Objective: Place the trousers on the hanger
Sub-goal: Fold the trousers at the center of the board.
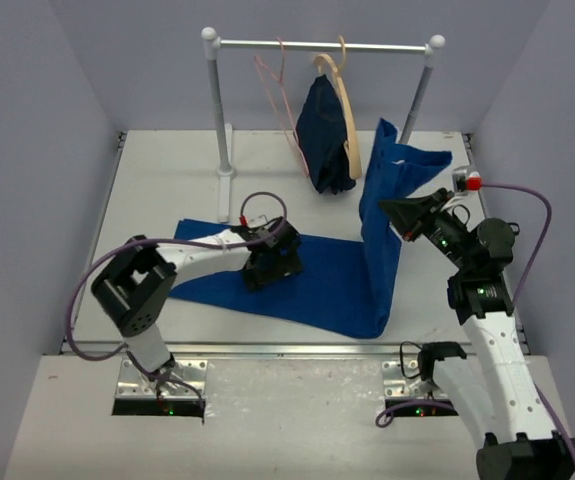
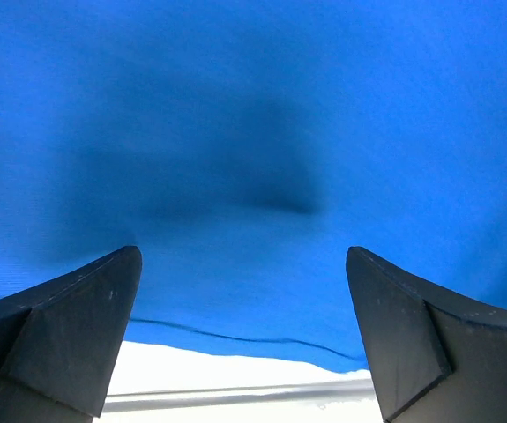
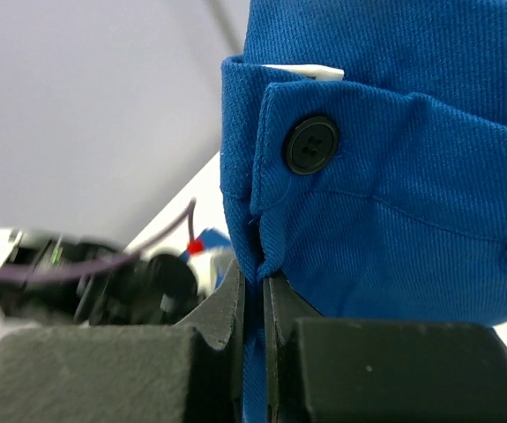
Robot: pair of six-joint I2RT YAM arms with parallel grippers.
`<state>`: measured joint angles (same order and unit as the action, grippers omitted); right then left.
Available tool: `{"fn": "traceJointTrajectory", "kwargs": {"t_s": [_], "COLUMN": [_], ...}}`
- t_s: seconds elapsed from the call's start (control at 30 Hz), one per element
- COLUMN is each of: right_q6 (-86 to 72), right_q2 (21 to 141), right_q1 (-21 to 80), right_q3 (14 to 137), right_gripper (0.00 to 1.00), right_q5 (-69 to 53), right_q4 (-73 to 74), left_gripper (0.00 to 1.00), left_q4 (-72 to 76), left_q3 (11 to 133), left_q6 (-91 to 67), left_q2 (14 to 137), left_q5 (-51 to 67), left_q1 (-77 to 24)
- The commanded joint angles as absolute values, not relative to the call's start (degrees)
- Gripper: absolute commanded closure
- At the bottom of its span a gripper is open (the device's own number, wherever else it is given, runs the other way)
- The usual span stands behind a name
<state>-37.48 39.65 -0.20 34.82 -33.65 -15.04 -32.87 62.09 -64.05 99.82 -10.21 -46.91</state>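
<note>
The royal-blue trousers (image 1: 317, 280) lie spread over the table's middle, with the waist end pulled up at the right. My right gripper (image 1: 389, 212) is shut on that raised waistband; in the right wrist view the gripper (image 3: 255, 291) pinches the cloth (image 3: 394, 203) just below a dark button (image 3: 311, 145). My left gripper (image 1: 272, 262) is low over the flat part of the trousers. In the left wrist view it (image 2: 244, 326) is open, with blue cloth (image 2: 253, 132) between and beyond the fingers. The pink-red wire hanger (image 1: 279, 100) hangs empty on the rail.
A clothes rail (image 1: 322, 45) on two posts stands at the back. A pale wooden hanger (image 1: 347, 110) on it holds a dark navy garment (image 1: 325, 135), right of the wire hanger. Grey walls close in both sides. The white table (image 2: 235, 370) shows below the cloth's edge.
</note>
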Motion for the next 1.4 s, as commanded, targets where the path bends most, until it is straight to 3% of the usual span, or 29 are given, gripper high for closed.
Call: {"fn": "traceJointTrajectory", "kwargs": {"t_s": [0.0, 0.2, 0.5, 0.9, 1.23, 1.37], "right_q6": [-30.58, -24.73, -16.18, -11.87, -7.07, -5.39], "right_q2": [41.68, 47.73, 63.77, 88.12, 82.62, 79.5], "right_q1": [9.2, 22.41, 43.19, 53.76, 57.28, 57.46], "right_q3": [40.49, 42.85, 43.09, 50.52, 47.73, 46.23], "right_gripper": [1.0, 1.0, 1.0, 1.0, 1.0, 1.0], "right_q5": [-37.26, -32.34, -12.71, 2.36, 19.38, 20.21], "right_q4": [-23.03, -23.99, -34.78, -45.68, -51.92, -53.95], "left_gripper": [0.0, 0.0, 0.0, 0.0, 0.0, 0.0], "left_q4": [-36.33, -45.18, -48.26, -49.41, -47.99, -47.17], "left_q3": [57.05, 54.69, 47.46, 48.99, 50.8, 51.78], "left_q6": [-58.24, -59.98, -56.46, -44.48, -38.65, -37.61], "left_q2": [86.93, 75.51, 62.59, 60.24, 60.84, 61.06], "left_q5": [-13.03, -18.74, -16.12, -15.33, -13.78, -13.13], "left_q1": [-40.28, -32.28, -5.51, 4.18, 8.24, 8.17]}}
